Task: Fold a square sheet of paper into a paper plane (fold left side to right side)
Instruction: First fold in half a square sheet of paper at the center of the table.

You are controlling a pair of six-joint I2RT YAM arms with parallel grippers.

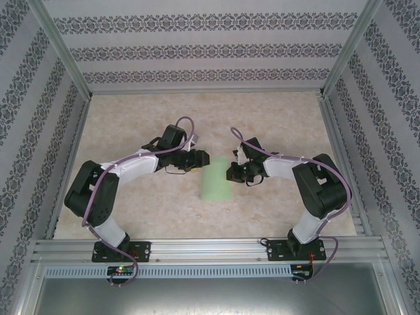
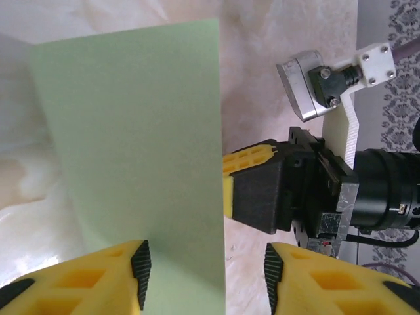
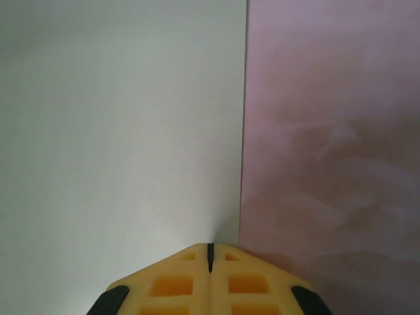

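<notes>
So the left-to-right fold looks done: the paper (image 1: 216,182) lies as a narrow strip on the surface (image 1: 275,118) between the arms, with the left gripper (image 2: 205,264) spread apart over it and the right gripper (image 3: 210,259) pinched together at its edge, so I'd guess pressing the crease flat comes next.

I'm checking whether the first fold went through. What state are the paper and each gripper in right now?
sheet of paper: folded into a narrow rectangle, lying on the table.
left gripper: open, nothing held, over the paper.
right gripper: shut, at the paper's long edge.
</notes>
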